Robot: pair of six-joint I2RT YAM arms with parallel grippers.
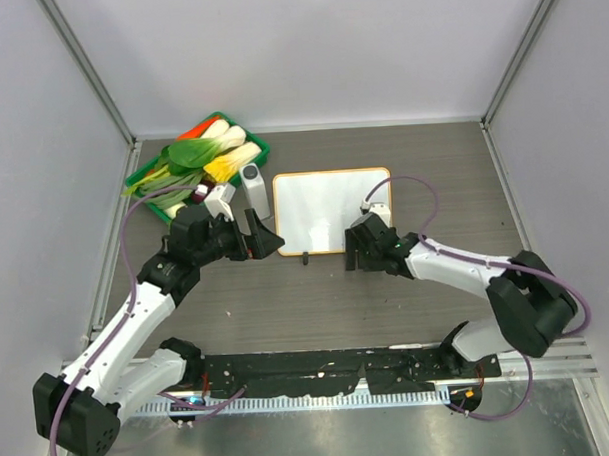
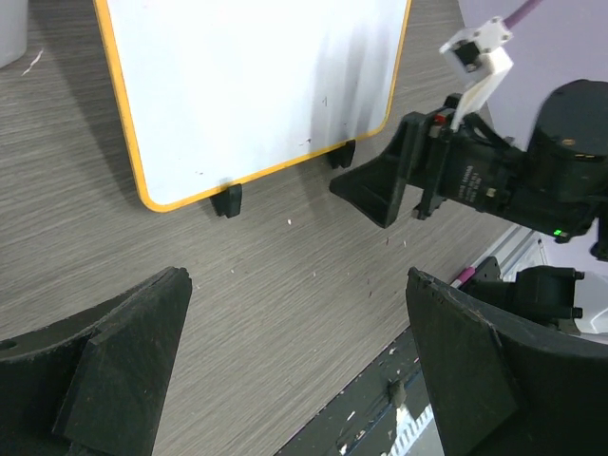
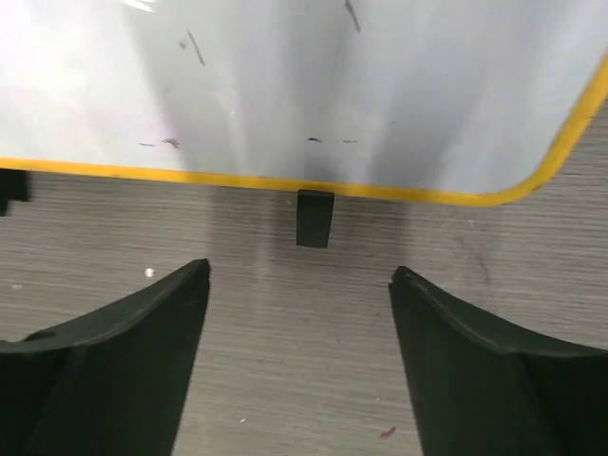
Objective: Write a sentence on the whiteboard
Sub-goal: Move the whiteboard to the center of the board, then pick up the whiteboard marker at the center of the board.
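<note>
The whiteboard (image 1: 329, 209) (image 2: 256, 85) (image 3: 304, 85) lies flat mid-table, white with a thin orange frame, its black clip feet (image 3: 315, 218) (image 2: 227, 199) on the near edge. The sentence is out of view; the board's face shows only a few faint dark specks. My left gripper (image 1: 265, 235) (image 2: 296, 280) is open and empty, hovering over bare table just left of the board's near-left corner. Just short of the board's near-right edge, my right gripper (image 1: 358, 256) (image 3: 300, 271) (image 2: 380, 190) is open and empty, in line with one clip foot.
A green tray (image 1: 253, 142) of toy vegetables stands at the back left. A white cylinder (image 1: 253, 188) lies between it and the board. A black rail (image 1: 320, 373) runs along the near edge, with a small pink-tipped thing (image 2: 465, 275) beside it.
</note>
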